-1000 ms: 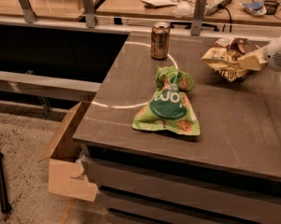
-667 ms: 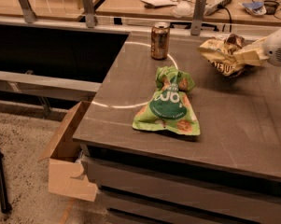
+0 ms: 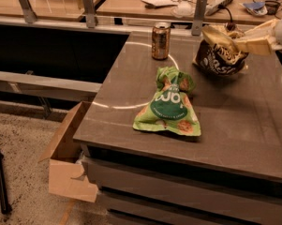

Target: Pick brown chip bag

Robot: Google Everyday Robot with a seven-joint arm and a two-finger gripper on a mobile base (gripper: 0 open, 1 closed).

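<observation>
A robot pincer [image 3: 246, 40] is reaching in from the right edge of the view, over the far right part of a grey bench [image 3: 243, 125]. Its tan fingers are pinching the upper edge of the brown bag [image 3: 220, 53], so it is holding the bag rather than standing wide.

A second ago the bag was lying low and crumpled on the bench, showing mostly its tan face. Now it is hanging upright from the pincer, with its dark face and whitish lettering turning toward the camera, and it is sitting a little further left than before. Its lower edge is looking very near the bench; whether it is touching is not clear.

The grasp appears to be taking hold, and the lift is probably just beginning. The bag is crumpling where it is being held, so it may be slipping if the grip is only catching a thin fold of foil.

A can [image 3: 160, 41] is standing near the bench's far edge, left of the brown bag and apart from it. A green bag [image 3: 171, 104] is lying mid-bench, nearer the camera. Neither is moving. A cardboard box [image 3: 68, 158] is sitting on the floor at the left.
</observation>
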